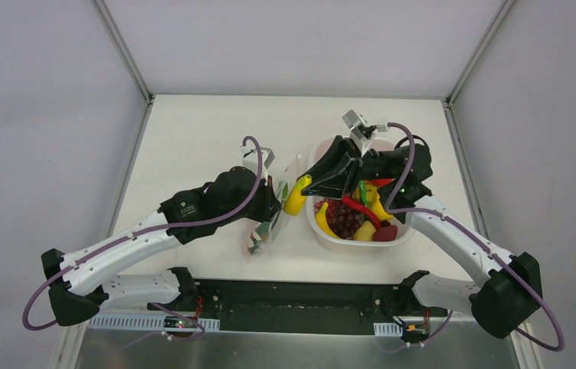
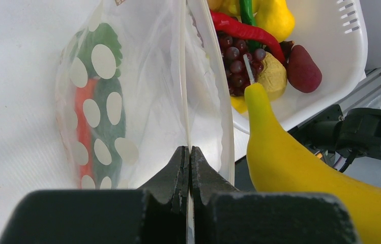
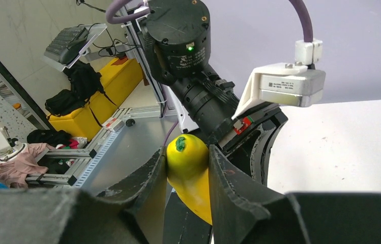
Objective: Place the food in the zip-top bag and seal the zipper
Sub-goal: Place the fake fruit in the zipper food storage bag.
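Pinched near its green-tipped end by the right tool (image 3: 187, 155), a yellow banana (image 3: 191, 178) was held just beside the mouth of the zip-top bag (image 2: 142, 71). One lip was clamped in the pressed-together left tool (image 2: 188, 151), the bag held upright on the desk (image 2: 10, 91) with a green and orange piece (image 2: 96, 127) already inside. The film was judged limp and slippery, best gripped at the stiffer zipper (image 2: 183, 76); the banana, light and glossy. A white basket (image 2: 343, 56) of grapes (image 2: 236, 63) and a red chilli (image 2: 249, 33) was seen close on the right.

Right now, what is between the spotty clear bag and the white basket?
A glossy yellow toy banana, pinched by the right tool; the top view shows it.
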